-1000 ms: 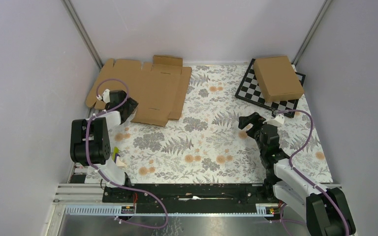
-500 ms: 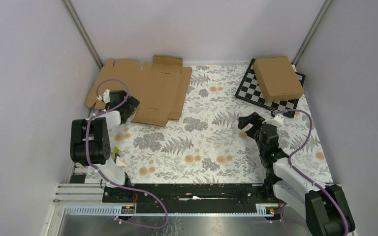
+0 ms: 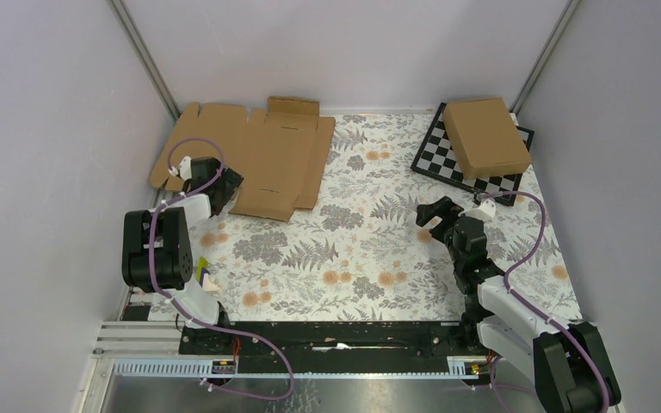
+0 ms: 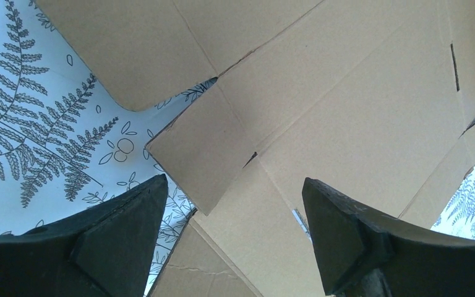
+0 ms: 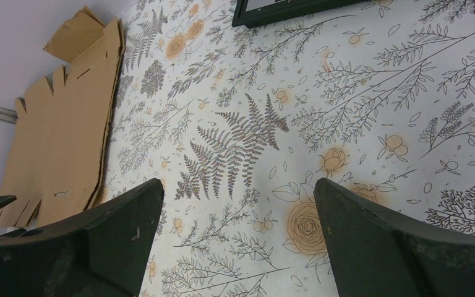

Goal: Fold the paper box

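Observation:
The paper box (image 3: 280,159) lies flat and unfolded at the back left, a brown die-cut piece with flaps and slots. My left gripper (image 3: 226,185) hovers open over its near-left edge. In the left wrist view the open gripper (image 4: 234,180) has a flap corner (image 4: 201,158) of the cardboard (image 4: 359,105) below the gap, and nothing is held. My right gripper (image 3: 430,219) stands open over the flowered table at mid-right. In the right wrist view that gripper (image 5: 238,182) has only tablecloth between its fingers, with the flat cardboard (image 5: 62,130) far off to the left.
A flat cardboard panel (image 3: 176,142) with notched edges sticks out to the left as part of the die-cut piece. A chessboard (image 3: 447,163) sits at the back right with a closed brown box (image 3: 486,136) on it. Grey walls close in three sides.
The left jaws have spread wider over the cardboard edge and shifted slightly right. The right arm has stayed still.

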Motion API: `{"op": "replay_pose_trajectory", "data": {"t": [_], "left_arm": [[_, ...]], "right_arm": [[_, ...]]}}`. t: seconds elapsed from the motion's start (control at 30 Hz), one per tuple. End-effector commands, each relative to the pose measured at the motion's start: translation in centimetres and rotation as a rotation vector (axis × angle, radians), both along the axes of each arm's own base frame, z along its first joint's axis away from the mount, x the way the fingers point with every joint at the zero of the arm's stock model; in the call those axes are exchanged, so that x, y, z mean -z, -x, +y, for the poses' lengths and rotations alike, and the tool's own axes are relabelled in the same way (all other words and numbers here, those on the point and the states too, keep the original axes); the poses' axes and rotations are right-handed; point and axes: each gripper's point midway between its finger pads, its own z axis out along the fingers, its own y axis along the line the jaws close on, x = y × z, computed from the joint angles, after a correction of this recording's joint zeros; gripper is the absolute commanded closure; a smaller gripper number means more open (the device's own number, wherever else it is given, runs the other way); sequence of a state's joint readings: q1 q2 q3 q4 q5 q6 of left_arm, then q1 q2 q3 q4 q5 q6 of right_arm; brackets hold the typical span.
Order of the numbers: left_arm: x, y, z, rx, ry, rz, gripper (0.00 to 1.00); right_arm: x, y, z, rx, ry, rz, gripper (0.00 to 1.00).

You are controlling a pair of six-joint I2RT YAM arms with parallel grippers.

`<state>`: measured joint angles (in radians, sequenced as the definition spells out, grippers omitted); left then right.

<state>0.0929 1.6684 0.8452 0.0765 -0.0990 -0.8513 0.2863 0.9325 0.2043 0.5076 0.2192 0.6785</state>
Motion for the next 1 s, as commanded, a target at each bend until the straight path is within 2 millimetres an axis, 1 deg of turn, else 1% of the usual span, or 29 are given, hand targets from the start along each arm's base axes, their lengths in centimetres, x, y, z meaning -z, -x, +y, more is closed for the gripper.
{"op": "replay_pose_trajectory", "data": {"t": [0.0,0.37,0.67,0.83,0.97], "left_arm": [[-3.9,-1.8,0.1,-0.006,0.006,-0.111,0.14],[-4.1,-2.2,-0.3,0.003,0.032,-0.127,0.14],[-4.9,-1.8,-0.8,0.003,0.046,-0.147,0.14],[-5.4,-1.8,-0.9,0.002,0.050,-0.163,0.17],[-5.1,-1.9,-0.7,-0.001,0.044,-0.152,0.17]], "right_arm": [[-1.4,-0.7,0.1,0.008,-0.014,-0.049,0.01],[-1.3,-0.6,0.2,0.006,-0.017,-0.046,0.01],[-1.3,-0.7,0.2,0.004,-0.017,-0.046,0.01],[-1.3,-0.7,0.2,0.003,-0.020,-0.045,0.01],[-1.3,-0.7,0.3,0.001,-0.023,-0.046,0.01]]}}
